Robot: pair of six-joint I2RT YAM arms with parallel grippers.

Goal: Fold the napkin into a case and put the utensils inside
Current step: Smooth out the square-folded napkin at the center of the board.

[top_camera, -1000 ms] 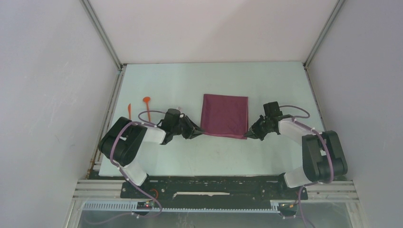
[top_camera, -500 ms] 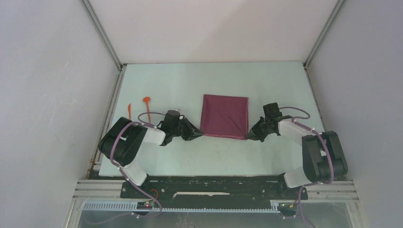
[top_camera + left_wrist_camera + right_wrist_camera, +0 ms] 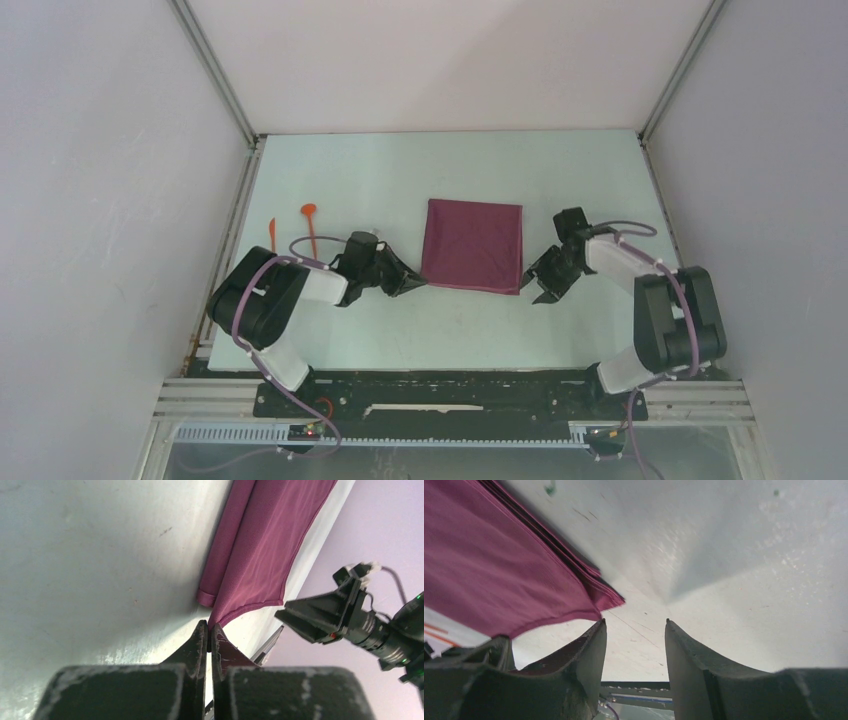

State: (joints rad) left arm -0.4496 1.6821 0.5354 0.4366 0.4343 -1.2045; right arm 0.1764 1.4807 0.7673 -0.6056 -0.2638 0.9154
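Note:
The maroon napkin (image 3: pixel 472 245) lies folded, flat on the table's middle, its layered edge showing in the left wrist view (image 3: pixel 260 545). My left gripper (image 3: pixel 418 284) is at its near-left corner, jaws shut with the cloth's corner pinched at their tips (image 3: pixel 208 626). Just off the near-right corner my right gripper (image 3: pixel 540 285) stands open, with bare table between its fingers (image 3: pixel 635 622) and the napkin (image 3: pixel 499 565) just to their left. Two orange utensils, a spoon (image 3: pixel 311 228) and a thinner piece (image 3: pixel 271 233), lie at the far left, behind the left arm.
The pale table (image 3: pixel 420 170) is walled by white panels on the left, back and right, with metal rails at the corners. A black mounting rail (image 3: pixel 450 390) runs along the near edge. In the left wrist view, the right gripper (image 3: pixel 320 615) shows beyond the napkin.
The right gripper has opened, let go of the napkin's near-right corner and drawn slightly to the right. The left gripper has closed tighter on the near-left corner.

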